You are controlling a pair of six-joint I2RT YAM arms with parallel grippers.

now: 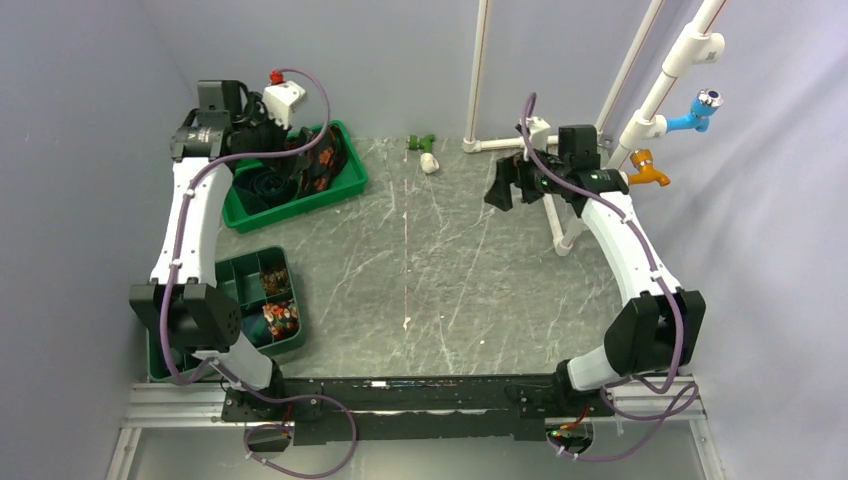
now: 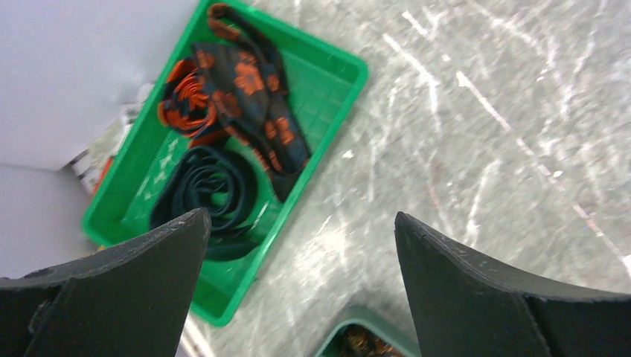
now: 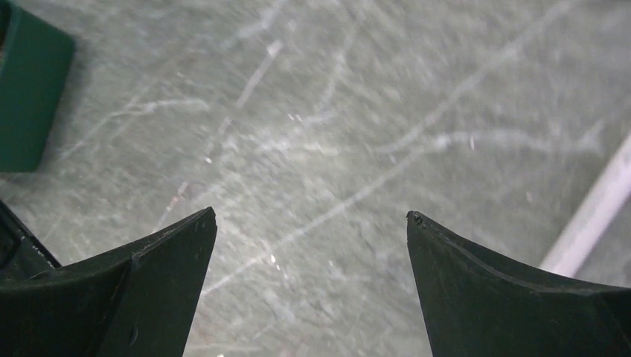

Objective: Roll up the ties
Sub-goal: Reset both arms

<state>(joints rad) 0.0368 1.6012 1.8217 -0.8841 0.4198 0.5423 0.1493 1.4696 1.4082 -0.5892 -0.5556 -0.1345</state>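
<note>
Fingers (image 2: 126, 290) of the left gripper (image 2: 301, 216) stand wide apart with nothing between them, hanging above the far green tray (image 2: 338, 71) at the back left of the table (image 1: 450, 280). From where I stand, two ties lie in that tray. One is a black tie with orange flowers (image 2: 253, 97), partly wound into a loose coil at one end with the rest trailing across the tray floor. The other is a dark navy tie (image 2: 212, 190), rolled into a flat spiral just beside it, and the two touch.

Over on the right, the right gripper (image 3: 311, 214) is just as wide open and holds nothing. Its fingers (image 3: 141, 290) hover over bare grey marbled tabletop, well apart from either tray.

Near the left arm's base sits a second green tray (image 1: 232, 268), this one split into compartments. A brown speckled roll (image 1: 272, 283) fills one pocket and a red-and-orange roll (image 1: 281, 320) fills the next one toward the arms.

White pipes (image 1: 478, 70) rise against the back wall, with a blue tap (image 1: 697, 112) and an orange tap (image 1: 650, 170) on the right.
</note>
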